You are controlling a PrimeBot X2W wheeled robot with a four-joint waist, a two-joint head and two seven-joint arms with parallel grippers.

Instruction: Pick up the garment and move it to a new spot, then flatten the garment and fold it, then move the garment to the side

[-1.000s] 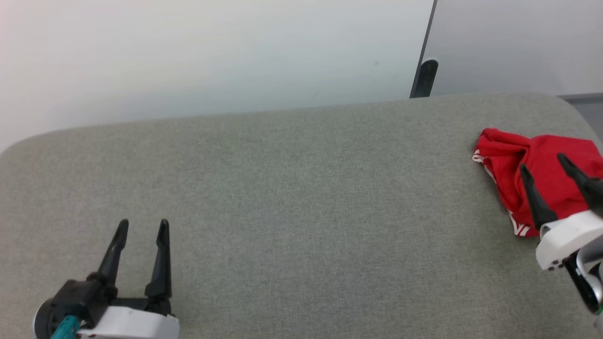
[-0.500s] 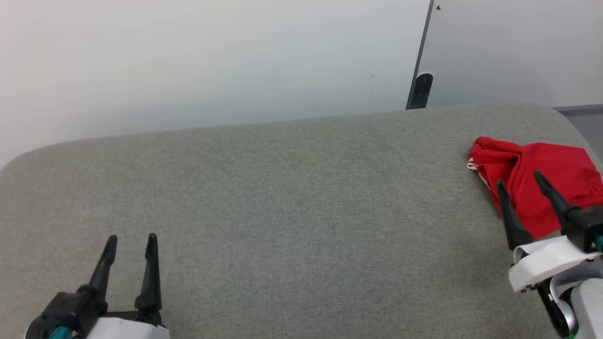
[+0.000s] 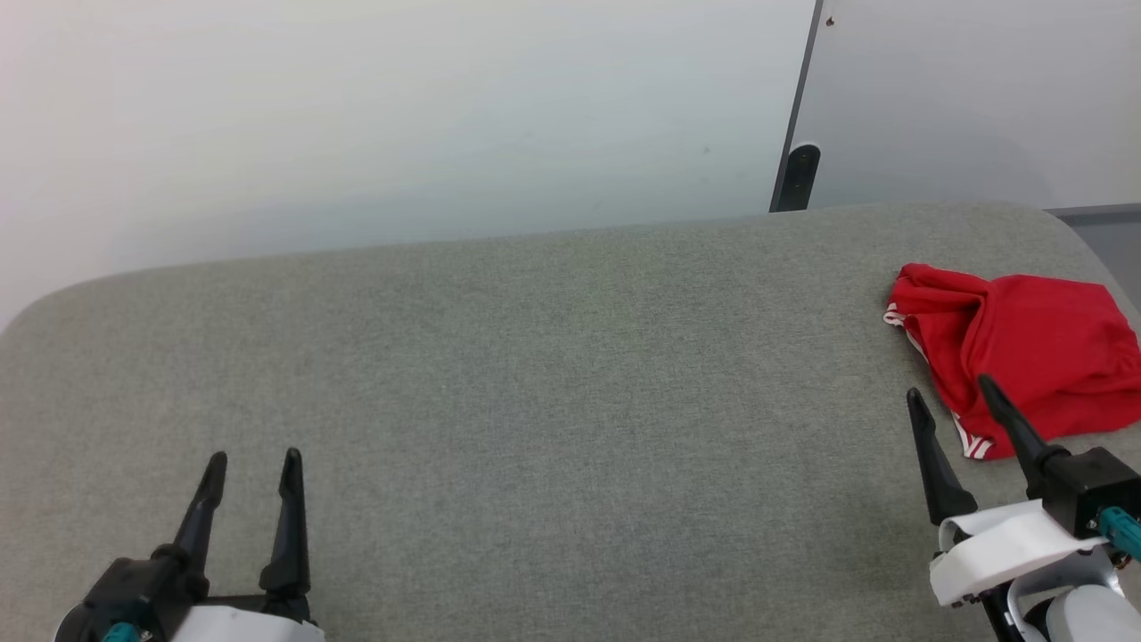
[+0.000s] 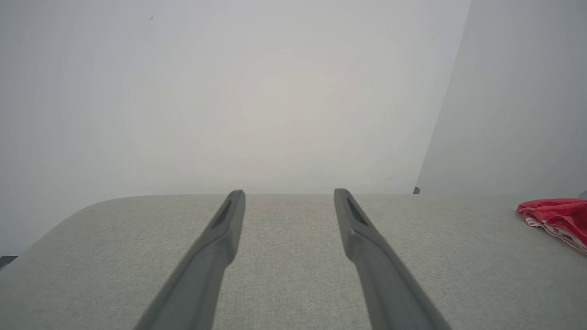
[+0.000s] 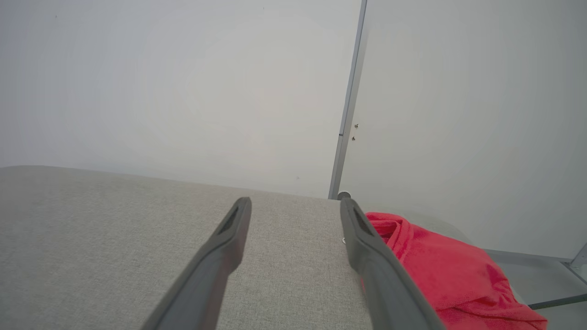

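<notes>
The garment (image 3: 1025, 357) lies bunched, plain red side up with a bit of red-white striped trim showing, at the far right of the grey cushioned surface (image 3: 553, 401). It also appears as a red heap (image 4: 557, 215) at the right edge of the left wrist view and as a red mound (image 5: 440, 270) beside the right finger in the right wrist view. My right gripper (image 3: 952, 389) stands open just in front of the garment's near-left edge, with nothing between its fingers. At the lower left my left gripper (image 3: 253, 462) is open and empty, far from the garment.
A white wall runs behind the surface, with a dark vertical seam and a small dark fitting (image 3: 796, 176) at the back right. The surface's rounded right edge drops to a grey floor (image 3: 1114, 236) close to the garment.
My right gripper has drawn back toward me and to the left, off the garment; it stood over the red cloth a second ago. The left gripper has also pulled back a little. The head view shifted slightly.
</notes>
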